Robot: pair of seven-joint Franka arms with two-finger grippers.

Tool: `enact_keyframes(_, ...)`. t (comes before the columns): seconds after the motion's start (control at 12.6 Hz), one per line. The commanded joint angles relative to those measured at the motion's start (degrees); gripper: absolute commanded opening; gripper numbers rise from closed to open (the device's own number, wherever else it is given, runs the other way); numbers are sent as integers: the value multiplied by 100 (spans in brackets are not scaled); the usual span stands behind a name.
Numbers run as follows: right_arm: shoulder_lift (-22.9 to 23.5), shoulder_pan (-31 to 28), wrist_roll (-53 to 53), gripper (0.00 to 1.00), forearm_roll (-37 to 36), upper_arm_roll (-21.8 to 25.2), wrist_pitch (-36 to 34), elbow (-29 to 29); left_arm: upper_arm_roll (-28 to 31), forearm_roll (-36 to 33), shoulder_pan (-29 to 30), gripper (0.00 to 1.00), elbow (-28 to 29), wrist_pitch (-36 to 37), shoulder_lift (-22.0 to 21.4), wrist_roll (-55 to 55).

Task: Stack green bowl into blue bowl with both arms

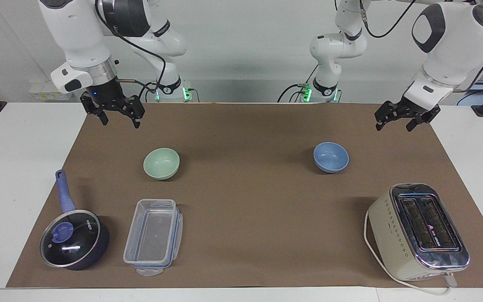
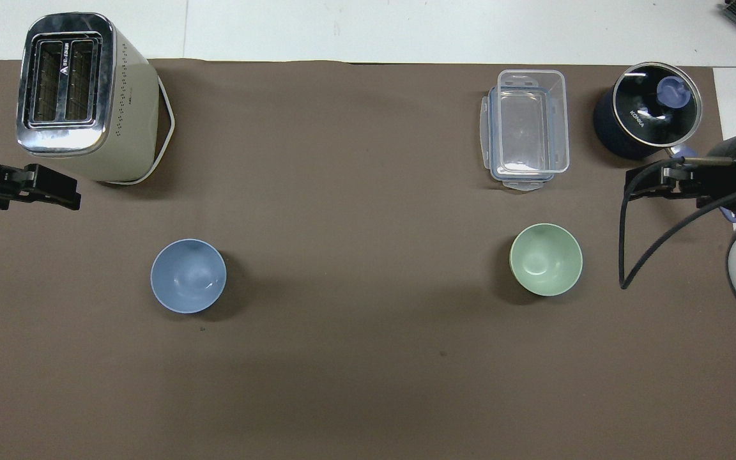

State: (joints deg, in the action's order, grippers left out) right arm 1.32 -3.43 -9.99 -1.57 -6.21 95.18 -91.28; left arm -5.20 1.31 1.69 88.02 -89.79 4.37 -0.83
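The green bowl [image 1: 161,163] [image 2: 545,259] stands upright and empty on the brown mat [image 1: 250,209] toward the right arm's end. The blue bowl [image 1: 331,157] [image 2: 188,275] stands upright and empty toward the left arm's end, well apart from it. My right gripper [image 1: 120,121] [image 2: 646,182] hangs open and empty in the air over the mat's corner at its own end, away from the green bowl. My left gripper [image 1: 395,125] [image 2: 55,188] hangs open and empty over the mat's corner at its end, away from the blue bowl.
A cream toaster [image 1: 417,230] [image 2: 80,96] stands farther from the robots than the blue bowl. A clear plastic container [image 1: 153,235] [image 2: 528,128] and a dark blue lidded saucepan [image 1: 74,241] [image 2: 646,115] stand farther out than the green bowl.
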Motion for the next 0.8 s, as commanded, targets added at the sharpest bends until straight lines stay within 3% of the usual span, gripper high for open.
enact_keyframes(0.0, 61, -52, -100, 100, -1, -38, -52, 111, 28, -69, -55, 100, 109, 58, -93, 83)
enact_keyframes(0.32, 61, -44, -100, 100, -1, -38, -52, 111, 28, -25, -11, 100, 259, -126, -155, 83)
enact_keyframes(0.72, 61, -44, -100, 100, -1, -38, -52, 111, 28, -16, -11, 100, 1480, -1267, -586, 101)
